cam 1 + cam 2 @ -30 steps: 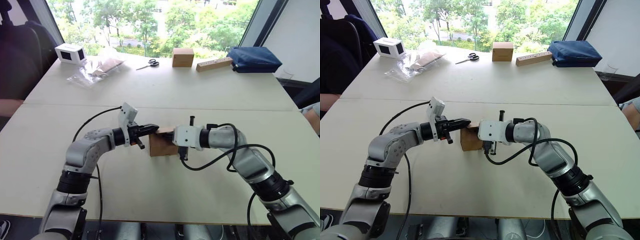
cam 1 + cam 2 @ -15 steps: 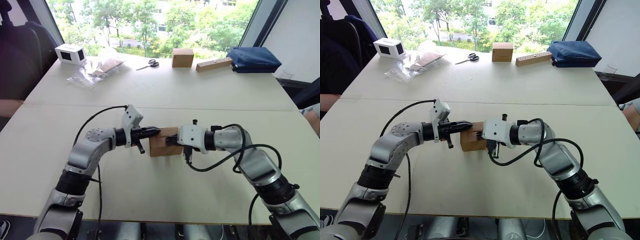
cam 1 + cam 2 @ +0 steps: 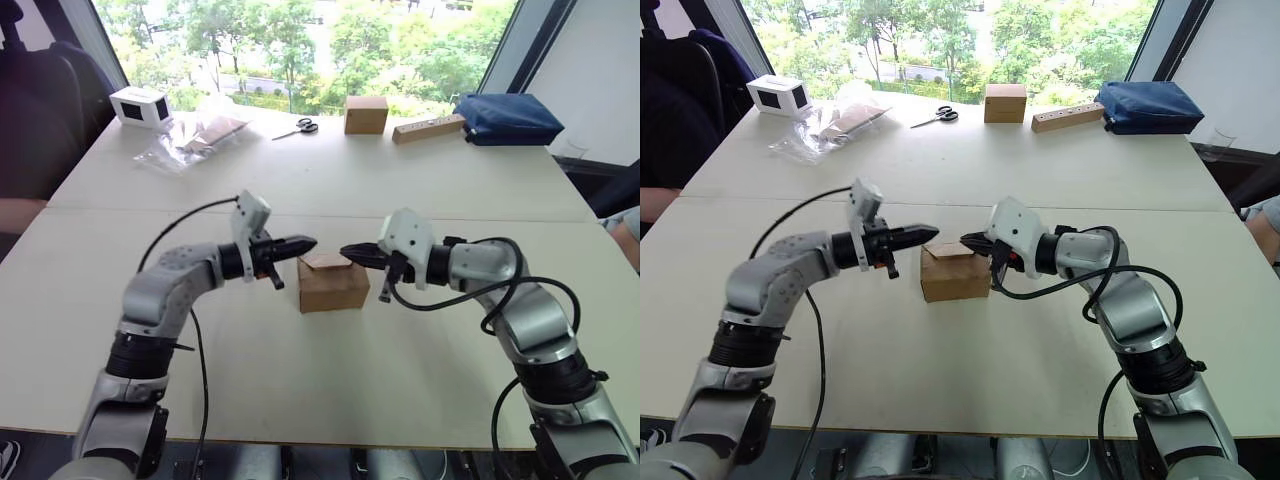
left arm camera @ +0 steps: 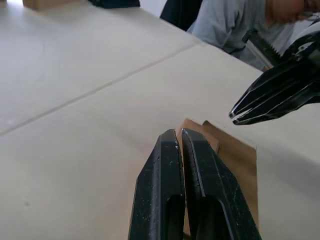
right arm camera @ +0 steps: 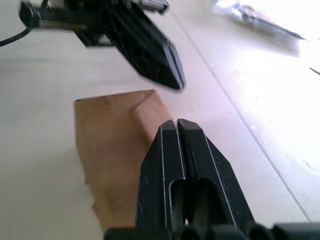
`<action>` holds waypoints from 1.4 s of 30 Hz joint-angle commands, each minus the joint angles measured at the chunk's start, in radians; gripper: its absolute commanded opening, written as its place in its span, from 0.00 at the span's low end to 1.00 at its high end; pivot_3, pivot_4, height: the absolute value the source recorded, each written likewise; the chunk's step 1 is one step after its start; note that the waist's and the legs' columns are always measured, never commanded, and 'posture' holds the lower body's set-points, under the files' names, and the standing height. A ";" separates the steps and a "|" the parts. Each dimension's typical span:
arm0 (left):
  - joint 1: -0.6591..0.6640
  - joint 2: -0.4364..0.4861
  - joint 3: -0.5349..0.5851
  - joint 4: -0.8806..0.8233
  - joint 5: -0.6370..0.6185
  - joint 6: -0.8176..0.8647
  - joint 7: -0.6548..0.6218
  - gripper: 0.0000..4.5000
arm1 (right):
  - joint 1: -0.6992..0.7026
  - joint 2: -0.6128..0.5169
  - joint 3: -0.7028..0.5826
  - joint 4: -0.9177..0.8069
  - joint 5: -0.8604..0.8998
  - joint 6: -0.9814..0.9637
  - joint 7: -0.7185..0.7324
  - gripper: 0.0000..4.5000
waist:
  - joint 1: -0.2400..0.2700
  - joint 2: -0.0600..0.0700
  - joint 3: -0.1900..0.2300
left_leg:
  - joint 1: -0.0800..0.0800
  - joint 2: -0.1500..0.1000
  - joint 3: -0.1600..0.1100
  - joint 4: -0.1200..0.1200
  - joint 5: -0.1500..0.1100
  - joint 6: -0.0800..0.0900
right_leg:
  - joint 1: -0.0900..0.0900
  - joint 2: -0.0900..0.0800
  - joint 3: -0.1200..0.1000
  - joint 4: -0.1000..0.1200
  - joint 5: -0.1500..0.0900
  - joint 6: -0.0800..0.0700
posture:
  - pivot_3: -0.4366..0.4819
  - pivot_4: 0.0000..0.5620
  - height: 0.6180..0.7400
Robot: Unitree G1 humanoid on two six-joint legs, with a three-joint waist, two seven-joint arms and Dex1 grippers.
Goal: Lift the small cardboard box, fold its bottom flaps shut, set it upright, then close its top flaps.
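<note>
Small cardboard box (image 3: 332, 283) upright on table (image 3: 300, 370), flaps folded; left tool (image 3: 311, 242) and right tool (image 3: 346, 251) closed, empty, above it.

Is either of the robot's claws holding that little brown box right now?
No. The small cardboard box sits on the table, with the left gripper and right gripper shut, empty, above it.

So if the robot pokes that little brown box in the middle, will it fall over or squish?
Probably neither. The small cardboard box sits flat on the table and is wider than tall, so a poke would likely slide it rather than tip it. It looks like corrugated card, so its walls should stay fairly stiff, though the top flaps might bend. It is probably light.
</note>
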 commanded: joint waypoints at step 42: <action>0.072 0.036 -0.177 -0.056 0.201 -0.138 -0.003 0.03 | -0.002 -0.048 0.157 0.081 -0.170 -0.149 0.016 0.00 | 0.001 0.000 0.000 | 0.000 0.000 0.000 0.000 0.000 0.000 | 0.000 0.000 0.000 0.000 0.000 0.000 | 0.48 0.27 1.00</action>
